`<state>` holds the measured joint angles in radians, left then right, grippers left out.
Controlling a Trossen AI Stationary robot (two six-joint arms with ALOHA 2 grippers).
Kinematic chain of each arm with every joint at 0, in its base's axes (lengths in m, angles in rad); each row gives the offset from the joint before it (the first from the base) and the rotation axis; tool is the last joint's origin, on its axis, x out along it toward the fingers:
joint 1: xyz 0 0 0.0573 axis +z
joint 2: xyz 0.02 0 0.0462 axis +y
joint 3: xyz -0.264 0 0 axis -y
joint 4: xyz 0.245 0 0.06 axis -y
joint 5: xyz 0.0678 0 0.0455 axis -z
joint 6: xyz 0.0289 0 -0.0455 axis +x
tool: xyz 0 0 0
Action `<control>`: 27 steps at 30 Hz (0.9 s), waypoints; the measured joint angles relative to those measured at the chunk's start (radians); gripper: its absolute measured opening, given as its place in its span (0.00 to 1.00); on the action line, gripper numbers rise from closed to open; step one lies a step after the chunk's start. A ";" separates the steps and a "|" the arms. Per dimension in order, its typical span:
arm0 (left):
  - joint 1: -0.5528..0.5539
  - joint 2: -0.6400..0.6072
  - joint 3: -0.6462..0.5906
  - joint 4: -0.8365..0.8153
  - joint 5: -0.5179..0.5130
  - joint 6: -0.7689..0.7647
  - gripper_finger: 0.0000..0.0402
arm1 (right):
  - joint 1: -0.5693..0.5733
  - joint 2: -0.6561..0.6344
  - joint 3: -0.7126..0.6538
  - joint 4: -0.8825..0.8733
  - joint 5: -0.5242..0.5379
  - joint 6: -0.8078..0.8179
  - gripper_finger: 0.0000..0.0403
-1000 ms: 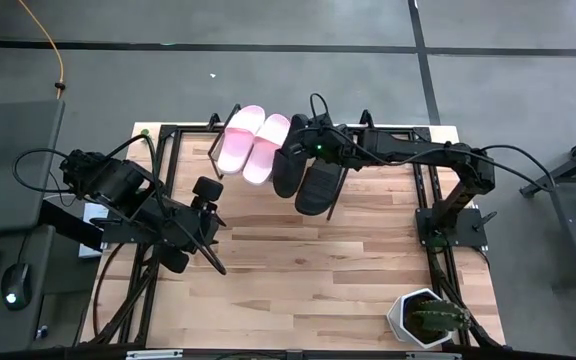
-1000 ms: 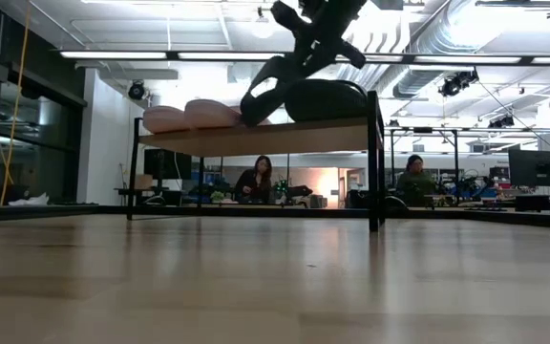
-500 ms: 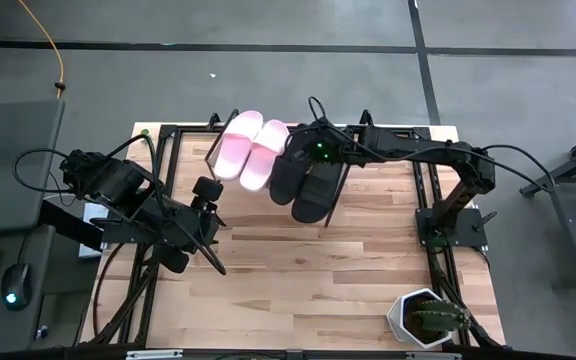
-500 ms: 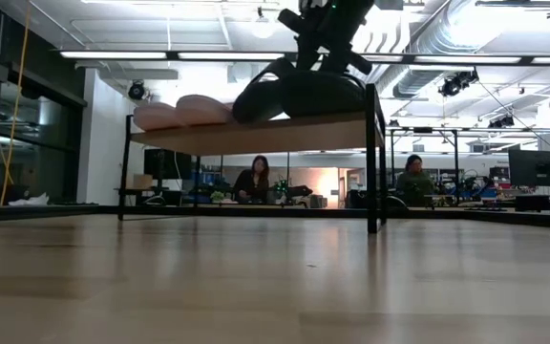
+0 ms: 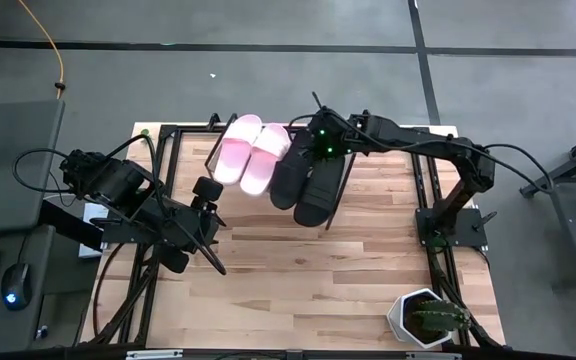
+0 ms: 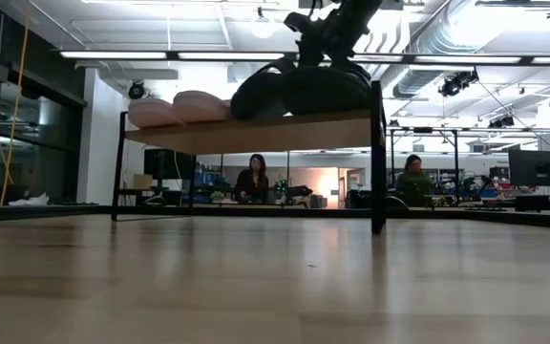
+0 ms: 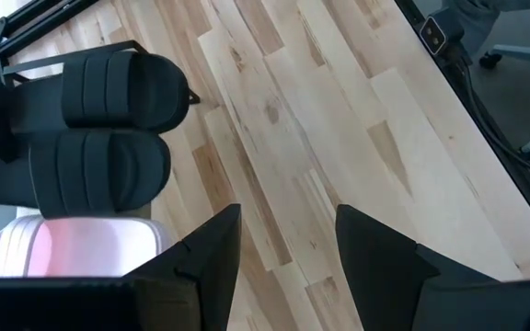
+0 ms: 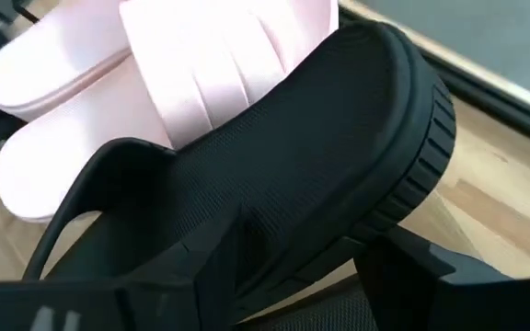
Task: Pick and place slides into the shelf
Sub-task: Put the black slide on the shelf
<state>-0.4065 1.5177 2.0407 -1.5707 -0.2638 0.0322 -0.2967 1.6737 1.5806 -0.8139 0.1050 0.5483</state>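
Two pink slides (image 5: 251, 152) and two black slides (image 5: 305, 180) lie side by side on the shelf (image 6: 275, 130), soles down on its slanted board. My right gripper (image 5: 318, 142) hovers at the far, heel end of the black pair, open. In the right wrist view its fingers (image 8: 221, 259) stand on either side of the heel rim of the black slide (image 8: 320, 138) that lies next to a pink one (image 8: 201, 64). My left gripper (image 7: 283, 267) waits open over the bare tabletop, near the pink slides' heel ends. My right gripper comes at the black slide's heel end (image 8: 375, 221) slanting down from the far side, a finger on each side of the rim. I cannot tell whether either finger touches it. The slide lies flat on the shelf.
A potted plant (image 5: 423, 318) stands at the table's near right corner. Black frame rails (image 5: 428, 190) run along the table's sides. There is open tabletop (image 5: 308, 270) between the shelf and the near edge. People sit in the room behind (image 6: 256, 182).
My right gripper has opened, turned at the wrist and come down a little. The black slide it held, tilted with its heel up, now lies flat on the shelf beside the other. The shelf with its slides has shifted slightly on the table.
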 joint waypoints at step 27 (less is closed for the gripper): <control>0.000 0.000 0.000 0.000 0.000 0.000 0.41 | -0.079 0.001 0.084 -0.161 -0.197 -0.029 0.49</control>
<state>-0.4064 1.5177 2.0407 -1.5710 -0.2638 0.0322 -0.3759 1.6749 1.6650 -0.9751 -0.0920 0.5189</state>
